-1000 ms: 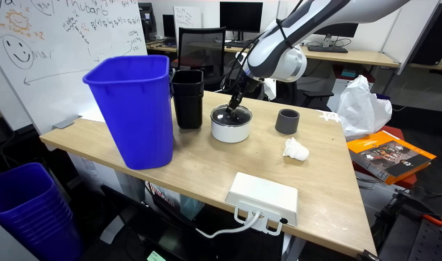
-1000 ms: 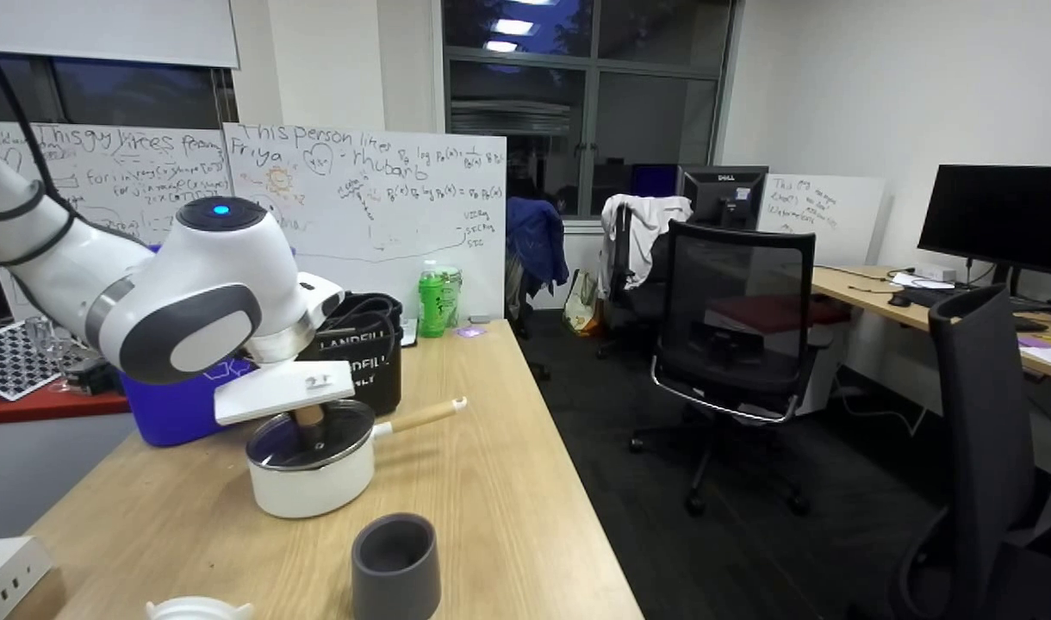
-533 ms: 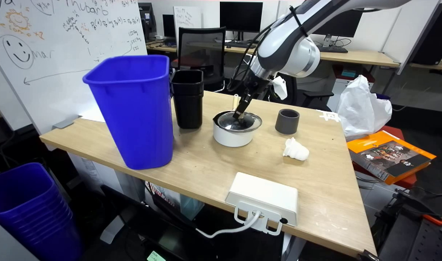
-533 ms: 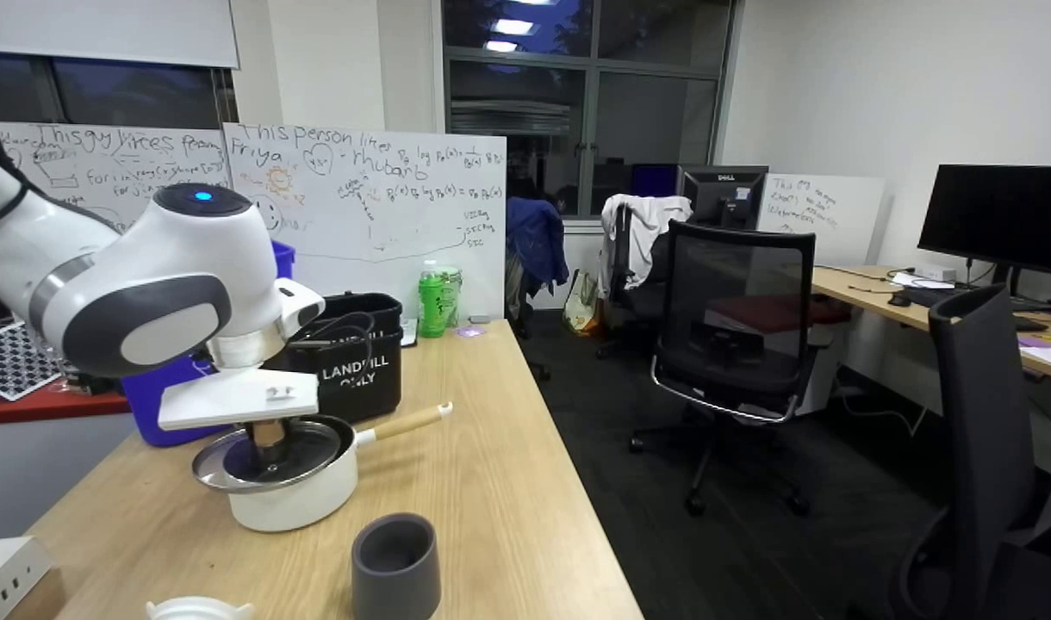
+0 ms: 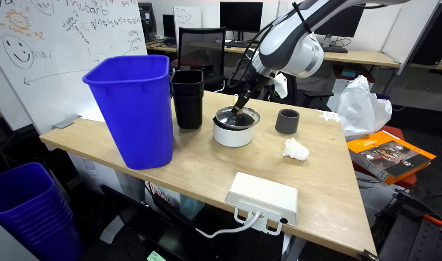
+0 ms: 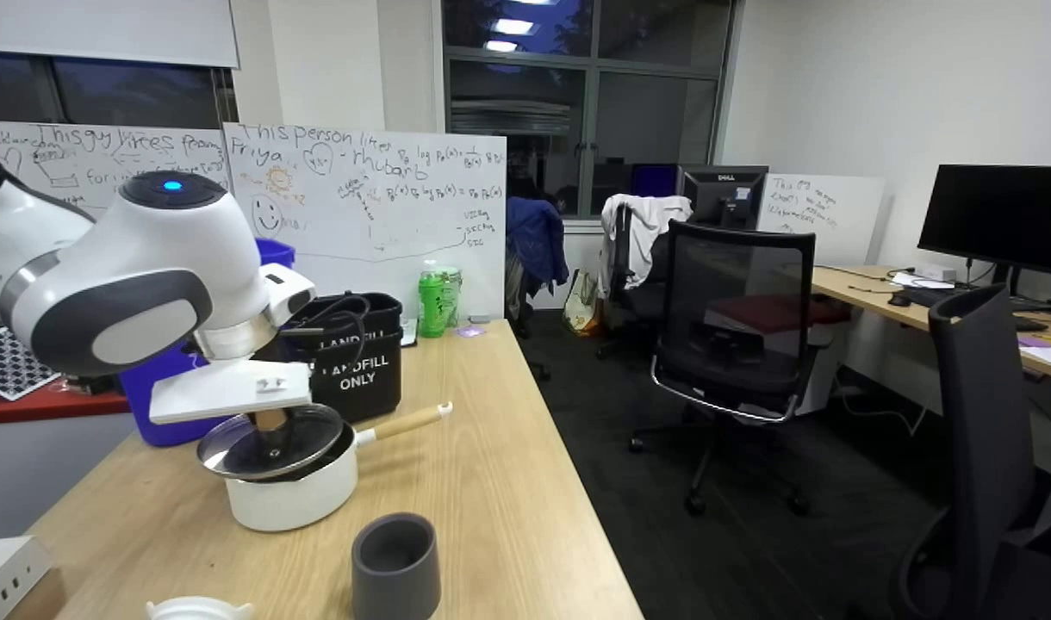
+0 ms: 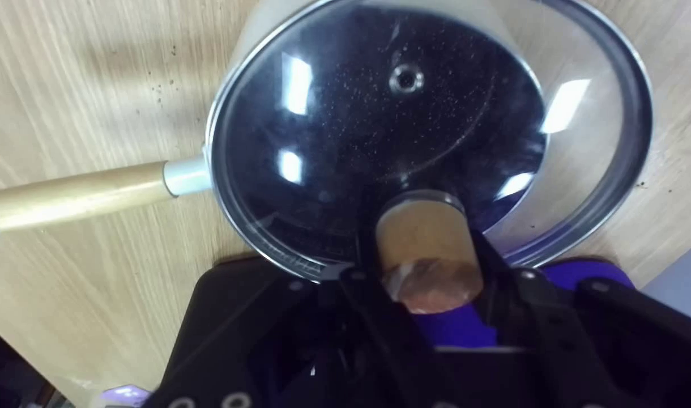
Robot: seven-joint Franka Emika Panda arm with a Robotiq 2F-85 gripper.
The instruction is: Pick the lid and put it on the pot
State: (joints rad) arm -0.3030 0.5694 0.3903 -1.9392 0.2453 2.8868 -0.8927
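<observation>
One lid (image 7: 436, 136), off-centre over the pot (image 5: 232, 137)

We see the gripper (image 7: 427, 255) pinching the lid's wooden knob (image 7: 427, 235); the lid overhangs the side opposite the handle (image 7: 79, 195). We cannot tell whether lid and pot touch.

In an exterior view we get open room on the table (image 5: 212, 165) mid-frame, between pot (image 5: 232, 137) and box (image 5: 264, 192). Blue bin (image 5: 136, 116) and black bin (image 5: 188, 105) block left of the pot; cup (image 5: 287, 123) stands to its right, apart. In the wrist view, we mark handle (image 7: 82, 195) blocking mid-left, lid (image 7: 436, 136) jutting past the pot at right.
</observation>
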